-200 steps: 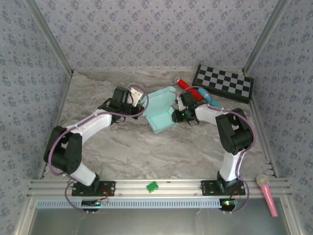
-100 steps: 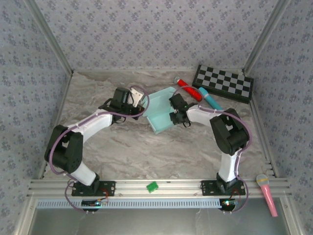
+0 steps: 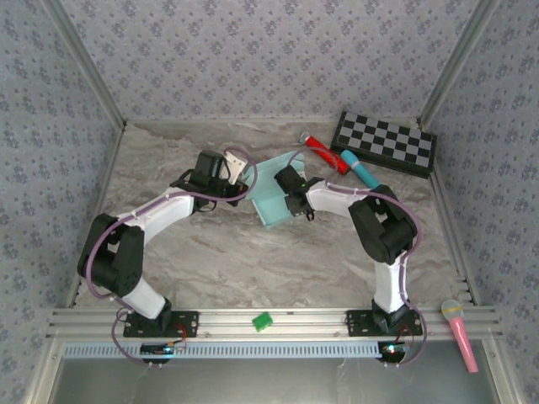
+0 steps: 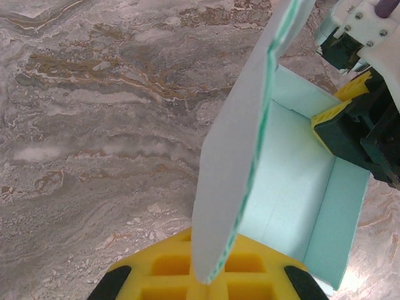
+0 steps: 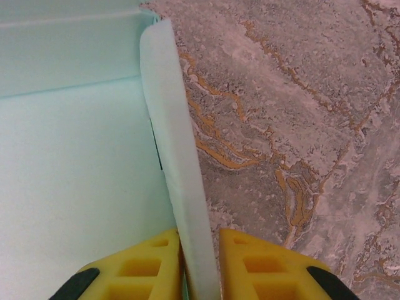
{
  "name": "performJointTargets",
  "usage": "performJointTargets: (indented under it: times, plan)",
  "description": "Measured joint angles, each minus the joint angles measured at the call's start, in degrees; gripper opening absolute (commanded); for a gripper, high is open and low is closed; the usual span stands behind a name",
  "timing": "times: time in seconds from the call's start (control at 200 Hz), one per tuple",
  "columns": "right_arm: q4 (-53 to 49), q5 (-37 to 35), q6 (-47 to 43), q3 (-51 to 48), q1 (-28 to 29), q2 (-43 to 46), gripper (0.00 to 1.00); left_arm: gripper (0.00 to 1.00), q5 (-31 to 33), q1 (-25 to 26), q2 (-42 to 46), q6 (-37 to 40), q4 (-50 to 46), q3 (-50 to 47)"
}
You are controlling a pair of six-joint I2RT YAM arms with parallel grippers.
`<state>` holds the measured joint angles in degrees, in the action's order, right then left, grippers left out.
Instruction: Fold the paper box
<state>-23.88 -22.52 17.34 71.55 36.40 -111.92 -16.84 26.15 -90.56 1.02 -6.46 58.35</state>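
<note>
Marble counter (image 3: 253,252) carries the paper box (image 3: 268,204) at its middle, between our arms. Our right pincer (image 5: 200,262) has swung in and closed onto its right wall, while our left pincer (image 4: 206,278) stays clamped on the raised left flap — both sides held, ready to fold.

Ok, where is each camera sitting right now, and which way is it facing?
Top external: fixed above and behind the bases, looking down across the marble table; left arm and right arm meet at the paper box.
Left wrist: on the left arm, looking along the left fingers, shut on the box's upright flap; right gripper opposite.
Right wrist: on the right arm, looking down past the right fingers, pinching a box wall.
Shared: all see the box; top and left wrist both show the right gripper.
</note>
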Motion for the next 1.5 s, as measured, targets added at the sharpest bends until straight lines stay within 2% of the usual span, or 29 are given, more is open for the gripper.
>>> performJointTargets:
  times: [0.165, 0.48, 0.595, 1.079, 1.294, 1.499]
  plan:
    - [0.6, 1.6, 0.4, -0.4, -0.3, 0.5, 0.22, 0.0, 0.0, -0.1, 0.0, 0.3, 0.1, 0.0]
    - [1.4, 5.4, 2.2, -2.4, -1.7, 4.5, 0.44, 0.0, -0.3, 0.1, 0.0, 2.8, 1.8, -0.9]
    - [2.1, 6.1, 2.8, -2.4, -2.3, 6.2, 0.46, 0.0, -0.3, 0.7, 0.2, 3.8, 2.7, -1.7]
    - [7.7, 11.8, 1.2, -2.4, -6.3, 4.4, 0.46, 0.0, -0.2, 1.0, 1.0, 5.0, 3.5, -2.7]
    - [8.5, 12.2, 0.0, -1.5, -6.3, 1.5, 0.37, 0.0, -0.3, 1.0, 1.0, 5.2, 3.5, -2.7]
    - [8.1, 9.6, -0.9, -0.1, -5.4, 0.2, 0.27, 0.0, -0.2, 1.1, 1.0, 5.2, 3.6, -2.7]
